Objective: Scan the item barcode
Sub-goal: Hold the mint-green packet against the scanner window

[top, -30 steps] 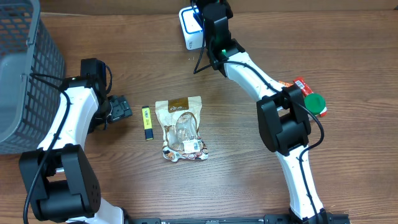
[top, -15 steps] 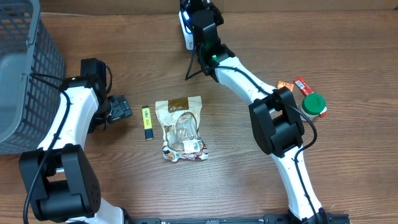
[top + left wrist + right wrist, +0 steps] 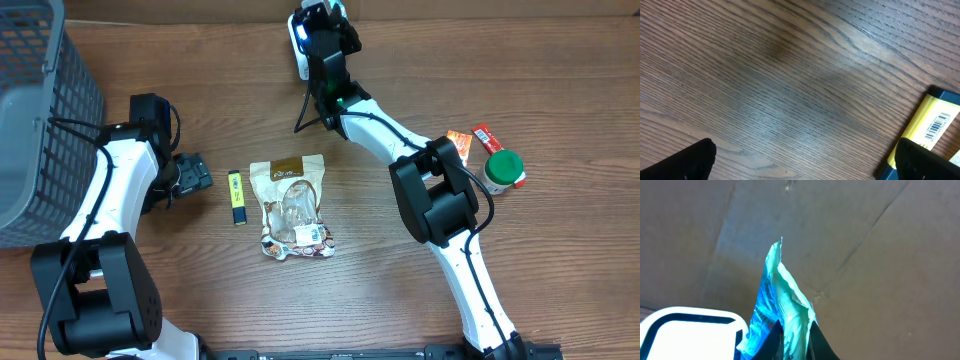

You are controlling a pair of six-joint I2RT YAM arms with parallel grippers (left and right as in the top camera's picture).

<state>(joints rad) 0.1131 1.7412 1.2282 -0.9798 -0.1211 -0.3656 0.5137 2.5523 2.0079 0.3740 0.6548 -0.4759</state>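
While right tool (image 3: 322,22) pinches crinkly blue-white plastic packet (image 3: 782,295) beside white box-shaped scanner (image 3: 690,335) far off, I see left tool (image 3: 807,160) spread.

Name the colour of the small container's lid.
The lid is green; the overhead view shows it best.

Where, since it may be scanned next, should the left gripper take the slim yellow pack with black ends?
Probably across its narrow width near the middle, coming straight down. The slim yellow pack lies flat on the wooden table, long sides clear: the open left gripper sits on one side, the brown-topped clear snack bag apart on the other.
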